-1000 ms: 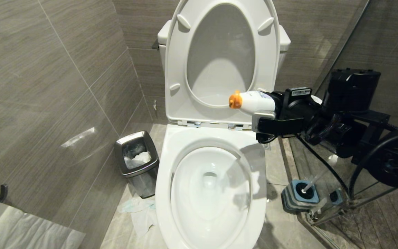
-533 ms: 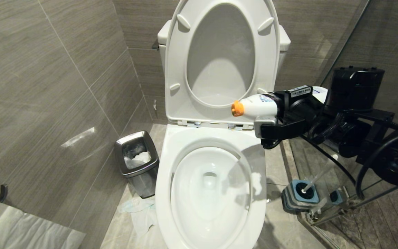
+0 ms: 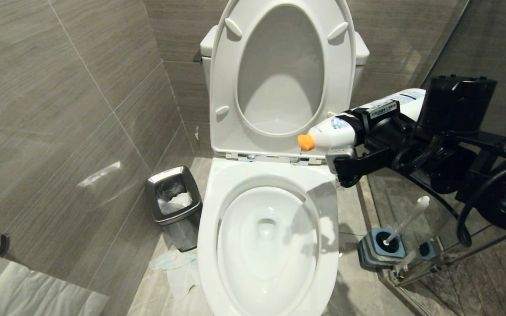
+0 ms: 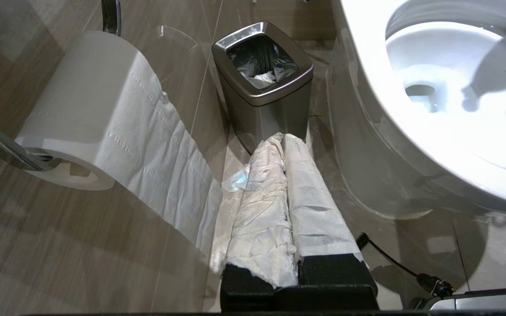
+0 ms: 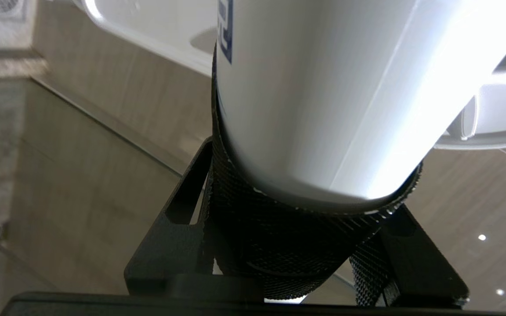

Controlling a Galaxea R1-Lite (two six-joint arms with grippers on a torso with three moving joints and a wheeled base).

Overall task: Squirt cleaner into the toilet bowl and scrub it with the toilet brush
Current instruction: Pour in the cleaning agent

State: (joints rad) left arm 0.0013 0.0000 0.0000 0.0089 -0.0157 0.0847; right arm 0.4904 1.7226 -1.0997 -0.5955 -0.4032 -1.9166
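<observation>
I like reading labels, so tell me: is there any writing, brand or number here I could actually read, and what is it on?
None can be read.
White cleaner bottle: blue print, too small and blurred.
Sticker on the right gripper: barcode-like marks, too small to read.
Steel waste bin and toilet: no writing visible.

Toilet bowl point(image 3: 218, 206): glossy white ceramic, smooth. Waste bin point(image 3: 174, 199): brushed steel with a satin sheen, black plastic liner. Cleaner bottle point(image 3: 336, 131): smooth white plastic, orange plastic cap. Right gripper point(image 5: 305, 245): matt black, knurled pads. Left gripper point(image 4: 286, 219): fingers wrapped in crinkled white paper. Toilet roll point(image 4: 103, 114): soft embossed paper. Wall tiles point(image 3: 59, 109): grey, lightly glossy, fine-grained.
</observation>
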